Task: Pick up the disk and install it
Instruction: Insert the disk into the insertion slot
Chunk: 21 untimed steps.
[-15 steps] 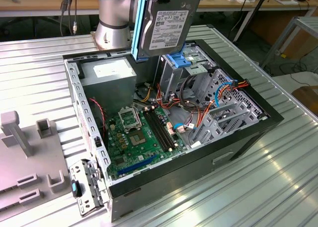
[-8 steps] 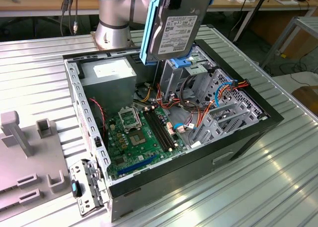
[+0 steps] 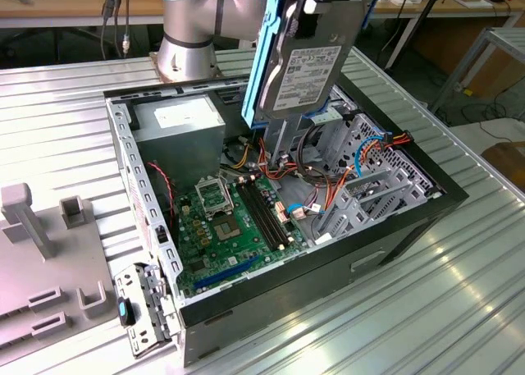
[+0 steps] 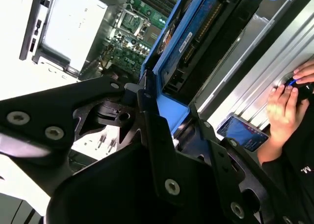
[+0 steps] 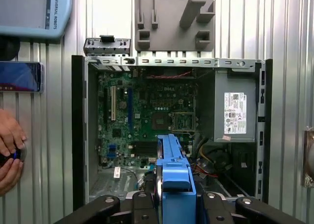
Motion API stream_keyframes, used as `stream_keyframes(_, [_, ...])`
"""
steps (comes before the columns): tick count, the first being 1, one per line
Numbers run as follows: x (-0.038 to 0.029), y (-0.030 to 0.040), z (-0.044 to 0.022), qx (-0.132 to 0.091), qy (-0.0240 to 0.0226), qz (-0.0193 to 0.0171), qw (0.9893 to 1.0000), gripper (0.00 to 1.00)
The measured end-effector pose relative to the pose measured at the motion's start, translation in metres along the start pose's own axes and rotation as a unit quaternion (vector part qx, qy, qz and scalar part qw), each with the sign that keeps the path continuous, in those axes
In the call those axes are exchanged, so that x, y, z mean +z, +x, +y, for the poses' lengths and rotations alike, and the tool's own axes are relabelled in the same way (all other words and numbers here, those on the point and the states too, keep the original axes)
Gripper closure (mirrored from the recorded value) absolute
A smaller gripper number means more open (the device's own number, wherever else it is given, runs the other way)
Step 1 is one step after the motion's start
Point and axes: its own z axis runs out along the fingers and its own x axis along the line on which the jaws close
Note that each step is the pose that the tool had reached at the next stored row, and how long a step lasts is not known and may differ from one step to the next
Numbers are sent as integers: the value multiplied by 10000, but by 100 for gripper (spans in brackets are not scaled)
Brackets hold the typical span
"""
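The gripper (image 5: 174, 197) is clamped on the disk (image 3: 308, 59) by its blue carrier rail, holding it upright and slightly tilted above the open computer case (image 3: 328, 268). In the exterior view the drive cage (image 3: 377, 182) lies at about five o'clock from the disk, with loose cables (image 3: 369, 145) beside it. I judge the tilted corner could snag them or miss the bay. The disk's white label (image 3: 316, 67) and the power supply (image 5: 230, 106) sticker carry print that cannot be made out.

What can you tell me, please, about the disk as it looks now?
The disk is a flat grey-metal drive with a white printed label, framed by a bright blue plastic rail. It hangs nearly upright, slightly tilted, above the open computer case, held at its upper end by the claw. Whether its lower edge touches anything inside cannot be told.
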Motion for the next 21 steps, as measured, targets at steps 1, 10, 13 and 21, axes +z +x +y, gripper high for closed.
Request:
stream_keyframes(1, [3, 49, 0, 0, -1, 2, 10000, 63])
stream_keyframes(10, [28, 402, 1, 0, 0, 1, 10000, 63])
stream_keyframes(13, [32, 461, 0, 0, -1, 1, 10000, 63])
stream_keyframes(21, [99, 524, -396, -1, 0, 1, 10000, 63])
